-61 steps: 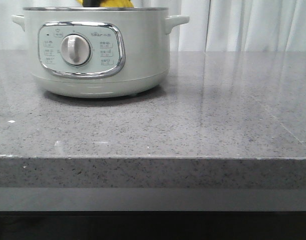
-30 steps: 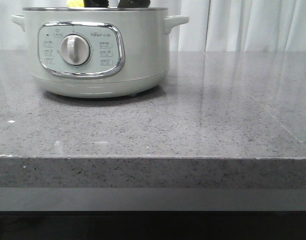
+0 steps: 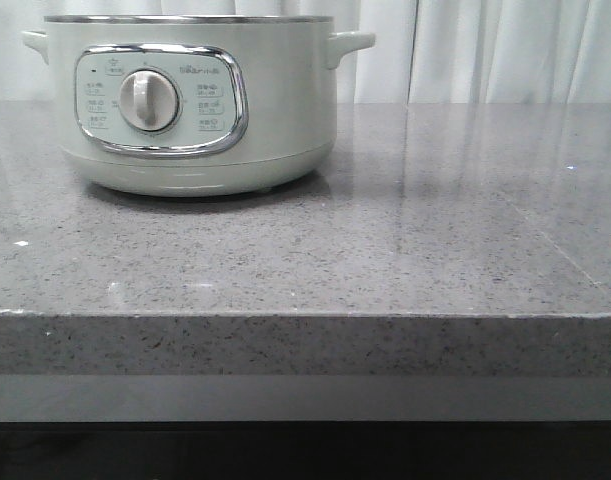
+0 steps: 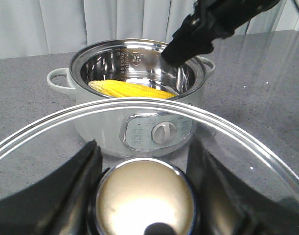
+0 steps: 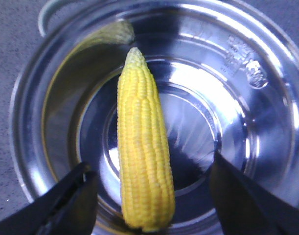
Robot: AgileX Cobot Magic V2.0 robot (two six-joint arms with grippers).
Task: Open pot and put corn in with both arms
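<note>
The pot (image 3: pixel 195 110) stands open at the back left of the counter. In the left wrist view the pot (image 4: pixel 80 98) is lidless and the corn (image 4: pixel 132 89) lies inside it. My left gripper (image 4: pixel 144 147) is shut on the round knob (image 4: pixel 144 196) of the glass lid (image 4: pixel 237 132) and holds it off the pot, in front of it. My right arm (image 4: pixel 208 24) reaches over the pot's rim. My right gripper (image 5: pixel 150 164) is open above the corn (image 5: pixel 144 147), which lies loose on the pot's steel bottom (image 5: pixel 247 98), fingers apart from it. No gripper shows in the front view.
The grey speckled counter (image 3: pixel 385 250) stretches right of the pot, and its front edge (image 3: pixel 305 315) is near the camera. White curtains (image 3: pixel 505 50) hang behind.
In the front view the yellow corn and the dark gripper tips above the pot's rim have dropped out of sight; nothing shows above the rim now.
</note>
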